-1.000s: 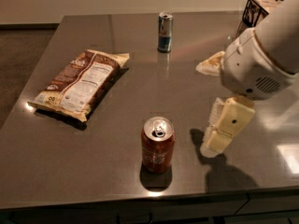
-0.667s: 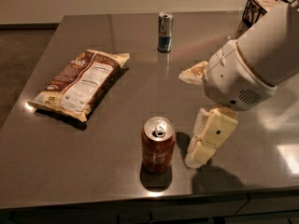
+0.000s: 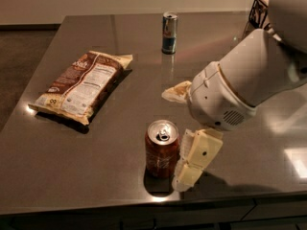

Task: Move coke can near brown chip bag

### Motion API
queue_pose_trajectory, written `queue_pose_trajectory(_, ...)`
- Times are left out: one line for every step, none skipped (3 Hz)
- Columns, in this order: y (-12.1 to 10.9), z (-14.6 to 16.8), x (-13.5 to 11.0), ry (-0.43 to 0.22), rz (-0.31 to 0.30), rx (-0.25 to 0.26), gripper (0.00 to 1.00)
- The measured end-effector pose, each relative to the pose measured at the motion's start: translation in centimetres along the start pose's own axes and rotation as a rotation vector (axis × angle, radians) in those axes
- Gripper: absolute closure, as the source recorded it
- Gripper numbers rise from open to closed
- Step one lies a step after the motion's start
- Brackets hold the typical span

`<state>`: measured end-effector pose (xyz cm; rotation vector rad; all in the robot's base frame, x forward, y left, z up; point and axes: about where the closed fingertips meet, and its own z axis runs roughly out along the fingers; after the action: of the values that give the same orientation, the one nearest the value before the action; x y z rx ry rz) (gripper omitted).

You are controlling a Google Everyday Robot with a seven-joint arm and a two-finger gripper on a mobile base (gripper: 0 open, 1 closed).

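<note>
while the short red metal coke can [image 3: 162, 153] stands upright, the cream two-finger gripper [image 3: 173, 137] gapes wide just beside it.

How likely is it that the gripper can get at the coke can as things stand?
Probably yes. The gripper is open right next to the coke can, with one finger by the can's right side. Nothing else on the table stands between them.

The arm [image 3: 268, 66] carrying the tool [image 3: 178, 137], just beside the coke can [image 3: 160, 152], is cut off rightward.
</note>
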<state>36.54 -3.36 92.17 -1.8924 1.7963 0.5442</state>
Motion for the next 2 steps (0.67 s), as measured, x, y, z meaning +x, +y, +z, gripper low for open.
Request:
queue_pose_trajectory(0.52,1.35,-0.16,-0.018,-0.008,-0.03,0.0)
queue_pose_trajectory(0.75,2.3,-0.19,-0.021,-0.015,-0.048,0.0)
